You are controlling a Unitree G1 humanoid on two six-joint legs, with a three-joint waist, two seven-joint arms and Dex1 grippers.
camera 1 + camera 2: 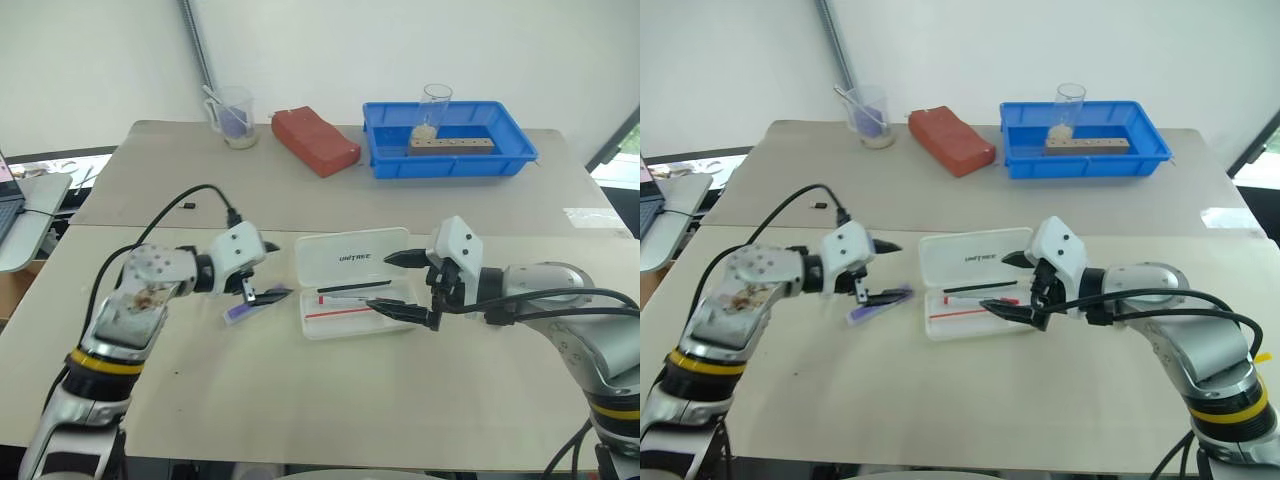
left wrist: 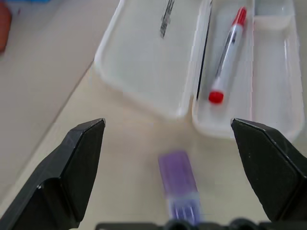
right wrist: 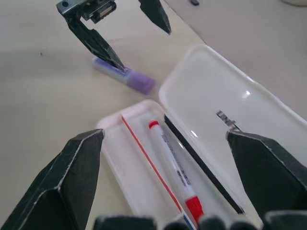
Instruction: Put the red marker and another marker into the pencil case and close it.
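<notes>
You are midway, by my reading: the red marker point(image 3: 171, 163) already lies inside the pencil case point(image 1: 352, 283), alongside a thin red strip point(image 3: 148, 163) and a thin black strip point(image 3: 201, 167); the second marker is not yet in. The purple highlighter point(image 2: 178, 184) lies on the table point(image 1: 300, 400), just beside the case's near-left corner and outside it.

Left gripper point(image 1: 256, 270): jaws spread wide, holding nothing, poised over the highlighter with the fingertips still well above it. Right gripper point(image 1: 405, 285): jaws wide apart, empty, hovering over the right end of the open case.

Next move, as I judge it: you need to bring the left jaws down astride the highlighter's barrel, close, lift, and carry it over into the tray half; then fold the lid.

The case: white, slightly translucent, rounded corners; lid laid fully back, flat on the table, black lettering showing. The highlighter: short, chunky, purple.
</notes>
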